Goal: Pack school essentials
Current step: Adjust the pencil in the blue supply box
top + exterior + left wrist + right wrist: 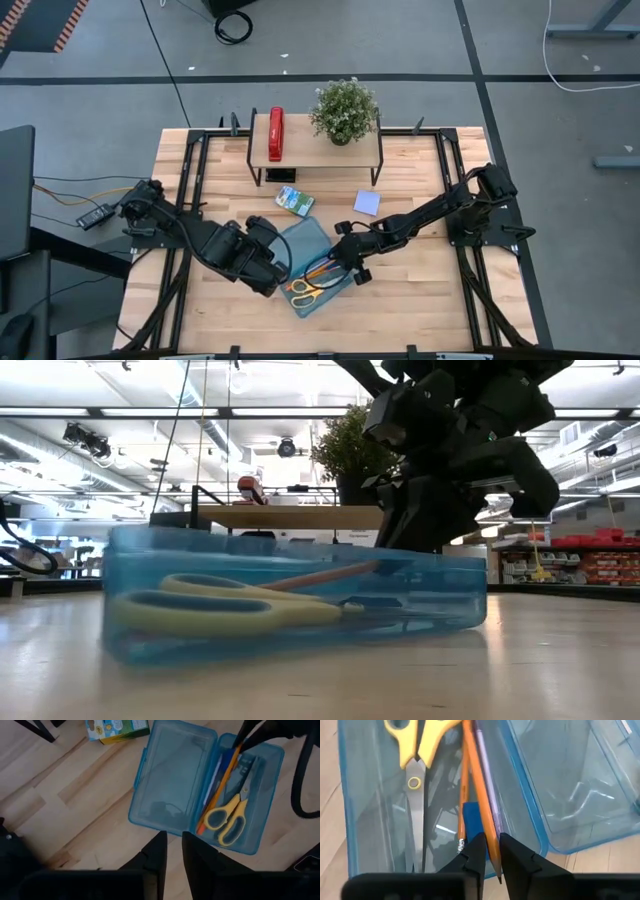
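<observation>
An open translucent blue case [305, 262] lies flat on the table, lid beside tray. The tray holds yellow-handled scissors [415, 750], an orange pencil [463, 795], a purple pen [487, 780] and a small blue eraser [470, 817]. My right gripper [492, 837] is over the tray, shut on a second orange pencil [480, 775]. My left gripper [173, 836] is nearly shut, well above the table and clear of the case. The green-blue packet [294, 201] and the lavender pad [367, 203] lie flat on the table beyond the case. My right gripper pinches the orange pencil between its two fingers close to the sharpened tip [493, 851], coming from above. The pencil runs away from the fingers along the tray. In the low view it slants [330, 575], its held end raised and its other end down by the scissors' handles.
A wooden shelf [315, 155] stands at the table's far side, with a red stapler [276, 133] and a potted plant [345, 110] on it. Bare wood lies near the table's front edge and to the right of the case.
</observation>
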### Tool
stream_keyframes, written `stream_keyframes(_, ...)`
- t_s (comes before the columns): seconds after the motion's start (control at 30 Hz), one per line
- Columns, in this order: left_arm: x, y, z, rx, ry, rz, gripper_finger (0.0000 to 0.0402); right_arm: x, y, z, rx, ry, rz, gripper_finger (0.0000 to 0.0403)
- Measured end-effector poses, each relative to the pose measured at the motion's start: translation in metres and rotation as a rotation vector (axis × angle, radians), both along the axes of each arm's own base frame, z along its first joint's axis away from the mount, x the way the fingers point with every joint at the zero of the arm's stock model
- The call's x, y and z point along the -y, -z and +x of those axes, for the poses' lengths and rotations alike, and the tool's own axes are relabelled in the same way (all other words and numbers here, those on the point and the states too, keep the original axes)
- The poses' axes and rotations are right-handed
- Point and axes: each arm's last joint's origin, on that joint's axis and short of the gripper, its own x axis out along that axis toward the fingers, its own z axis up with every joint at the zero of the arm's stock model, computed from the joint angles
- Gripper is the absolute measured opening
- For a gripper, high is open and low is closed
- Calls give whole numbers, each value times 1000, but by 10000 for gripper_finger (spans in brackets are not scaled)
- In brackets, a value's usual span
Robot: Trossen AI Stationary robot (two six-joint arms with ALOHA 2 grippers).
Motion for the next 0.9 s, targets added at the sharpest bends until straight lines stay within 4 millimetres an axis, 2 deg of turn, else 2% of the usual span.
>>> stream_keyframes(0.2,-3,0,2,-5,3,5,70,-4,-9,-2,-14,-16,3,32)
stream_keyframes(0.4,-6,0,3,-12,19,12,67,-10,-32,7,30,-26,19,38)
stream_keyframes(0.63,-8,0,4,-12,13,12,68,-12,-59,8,-34,44,1,38)
stream_keyframes(0.77,-8,0,4,-12,12,12,71,-13,-70,8,-47,100,45,38)
stream_keyframes(0.9,-7,0,4,-9,5,8,66,-21,-73,8,-80,193,201,38)
